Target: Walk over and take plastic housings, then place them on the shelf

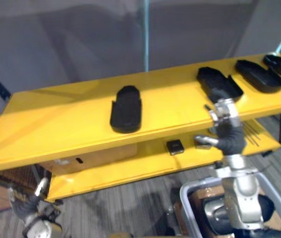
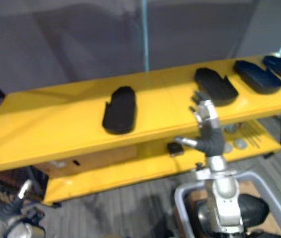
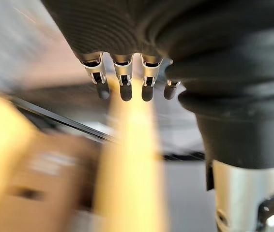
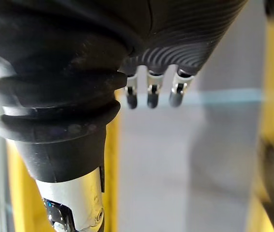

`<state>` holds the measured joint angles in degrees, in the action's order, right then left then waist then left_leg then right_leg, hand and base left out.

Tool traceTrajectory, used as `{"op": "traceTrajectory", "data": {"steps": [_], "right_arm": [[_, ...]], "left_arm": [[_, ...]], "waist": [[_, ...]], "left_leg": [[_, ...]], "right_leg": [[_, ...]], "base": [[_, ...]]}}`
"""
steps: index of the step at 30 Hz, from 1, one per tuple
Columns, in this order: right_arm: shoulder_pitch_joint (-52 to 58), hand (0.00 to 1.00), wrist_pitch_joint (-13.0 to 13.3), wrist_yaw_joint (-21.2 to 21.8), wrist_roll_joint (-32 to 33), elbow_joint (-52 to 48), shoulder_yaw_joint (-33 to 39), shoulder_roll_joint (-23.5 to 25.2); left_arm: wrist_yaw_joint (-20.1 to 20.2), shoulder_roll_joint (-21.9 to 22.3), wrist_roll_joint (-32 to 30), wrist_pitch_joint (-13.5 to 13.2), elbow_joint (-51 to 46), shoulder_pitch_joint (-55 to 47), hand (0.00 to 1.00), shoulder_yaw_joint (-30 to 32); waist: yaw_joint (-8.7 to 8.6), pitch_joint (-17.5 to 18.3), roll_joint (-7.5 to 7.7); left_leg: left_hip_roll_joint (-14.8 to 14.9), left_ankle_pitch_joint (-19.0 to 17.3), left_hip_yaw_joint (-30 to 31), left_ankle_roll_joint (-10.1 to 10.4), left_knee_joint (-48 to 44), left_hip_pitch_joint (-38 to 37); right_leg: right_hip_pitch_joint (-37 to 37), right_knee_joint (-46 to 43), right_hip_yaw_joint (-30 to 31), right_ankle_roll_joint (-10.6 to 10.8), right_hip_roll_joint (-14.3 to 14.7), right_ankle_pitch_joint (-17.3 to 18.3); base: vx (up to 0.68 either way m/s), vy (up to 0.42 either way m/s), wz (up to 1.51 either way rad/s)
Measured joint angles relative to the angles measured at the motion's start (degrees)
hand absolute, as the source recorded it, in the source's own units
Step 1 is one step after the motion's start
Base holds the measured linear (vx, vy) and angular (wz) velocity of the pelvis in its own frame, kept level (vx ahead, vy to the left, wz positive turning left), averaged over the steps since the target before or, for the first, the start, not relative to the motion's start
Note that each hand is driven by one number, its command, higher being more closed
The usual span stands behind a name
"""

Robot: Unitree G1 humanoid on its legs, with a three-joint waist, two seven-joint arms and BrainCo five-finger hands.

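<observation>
Right hand (image 1: 227,124) up at the shelf's (image 1: 71,124) front edge, fingers loose and empty, just by a housing (image 1: 219,83); plenty of bare shelf beside it. Left hand (image 1: 34,201) below the shelf's left end, fingers slack.

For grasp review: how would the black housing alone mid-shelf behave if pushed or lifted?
The black plastic housing looks a thin hollow shell: probably light and stiff. Lying flat on the smooth yellow shelf, it would likely slide, not roll or tip.
</observation>
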<state>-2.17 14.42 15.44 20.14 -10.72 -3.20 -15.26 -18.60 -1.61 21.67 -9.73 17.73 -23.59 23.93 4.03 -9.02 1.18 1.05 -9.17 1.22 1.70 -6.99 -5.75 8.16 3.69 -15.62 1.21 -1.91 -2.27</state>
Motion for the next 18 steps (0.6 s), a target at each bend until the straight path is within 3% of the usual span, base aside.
{"op": "traceTrajectory", "data": {"steps": [5,13,18], "right_arm": [[-6.54,0.0,-3.97,2.66,1.04,8.85,-5.97,-0.22],[-10.45,0.0,-5.8,1.98,-0.7,21.38,-8.74,-0.1],[-13.01,0.0,-7.37,2.4,-0.66,23.23,-9.83,0.69]], "left_arm": [[2.59,0.4,0.89,0.25,13.0,-0.66,0.0,-0.72],[4.84,-0.26,0.17,1.31,19.54,0.99,0.0,-3.75],[6.72,-0.28,-0.82,3.26,21.77,1.31,0.0,-5.3]], "waist": [[1.5,0.82,1.48],[2.06,-0.67,0.03],[2.2,-1.25,0.63]], "left_leg": [[-1.24,0.11,1.4,-0.13,0.62,-0.1],[-3.23,1.51,3.11,-1.15,2.45,-0.26],[-3.2,1.64,3.21,-1.15,2.37,-0.25]], "right_leg": [[0.79,-0.16,-0.66,0.51,-1.19,0.17],[0.66,-1.03,-2.7,1.81,-3.17,0.69],[0.65,-1.19,-2.99,1.79,-3.2,0.71]], "base": [[0.0,0.082,0.15],[0.01,0.063,0.14],[0.03,0.029,0.03]]}}
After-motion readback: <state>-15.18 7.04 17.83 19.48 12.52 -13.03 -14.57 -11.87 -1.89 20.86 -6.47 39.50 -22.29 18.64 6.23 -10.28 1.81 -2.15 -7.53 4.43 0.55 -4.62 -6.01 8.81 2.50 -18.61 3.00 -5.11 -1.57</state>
